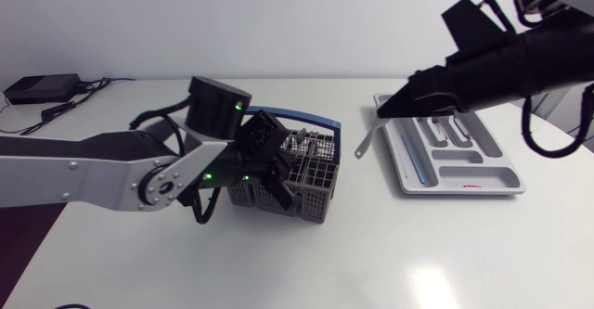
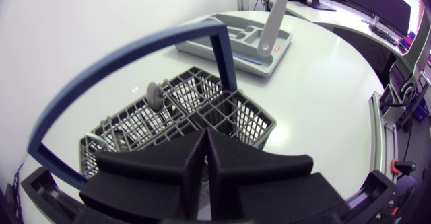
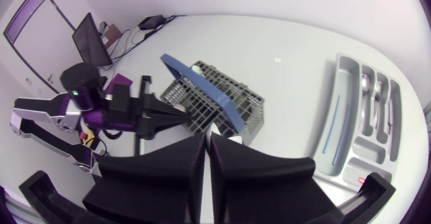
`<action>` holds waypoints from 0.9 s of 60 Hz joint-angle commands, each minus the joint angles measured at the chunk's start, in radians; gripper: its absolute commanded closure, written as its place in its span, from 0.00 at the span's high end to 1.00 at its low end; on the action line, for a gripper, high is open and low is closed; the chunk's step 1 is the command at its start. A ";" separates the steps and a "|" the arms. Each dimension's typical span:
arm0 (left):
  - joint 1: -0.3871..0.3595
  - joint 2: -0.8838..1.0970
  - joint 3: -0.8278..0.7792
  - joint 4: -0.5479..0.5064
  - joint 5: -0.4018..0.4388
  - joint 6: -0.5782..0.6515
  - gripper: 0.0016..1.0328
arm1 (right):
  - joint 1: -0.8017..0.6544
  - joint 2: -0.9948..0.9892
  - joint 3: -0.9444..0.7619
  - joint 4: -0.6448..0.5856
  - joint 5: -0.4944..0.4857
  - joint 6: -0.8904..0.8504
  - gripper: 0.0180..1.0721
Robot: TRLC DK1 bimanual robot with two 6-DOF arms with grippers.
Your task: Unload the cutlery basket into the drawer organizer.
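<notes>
Head view: right gripper (image 1: 383,112) clamps a grey utensil (image 1: 368,142) at the organizer (image 1: 506,185) edge, left gripper (image 1: 281,196) closed over basket (image 1: 317,175)

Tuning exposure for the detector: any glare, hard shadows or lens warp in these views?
Head view: soft glare patches on the table; the right gripper is a near-black mass, the grey utensil in it paler; faint shadow by the cutlery basket. Left wrist view: fisheye bows the basket's blue handle. Right wrist view: table edge bowed; drawer organizer evenly lit.
</notes>
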 commanded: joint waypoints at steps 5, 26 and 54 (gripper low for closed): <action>-0.019 -0.166 0.015 -0.064 -0.002 -0.028 0.15 | -0.163 -0.046 -0.025 -0.066 -0.020 -0.126 0.06; 0.062 -0.307 -0.031 -0.180 0.007 -0.010 0.15 | -0.538 0.026 -0.148 -0.018 0.028 -0.436 0.06; 0.130 -0.374 -0.111 -0.195 0.039 0.018 0.14 | -0.583 0.214 -0.310 0.385 0.357 -0.534 0.06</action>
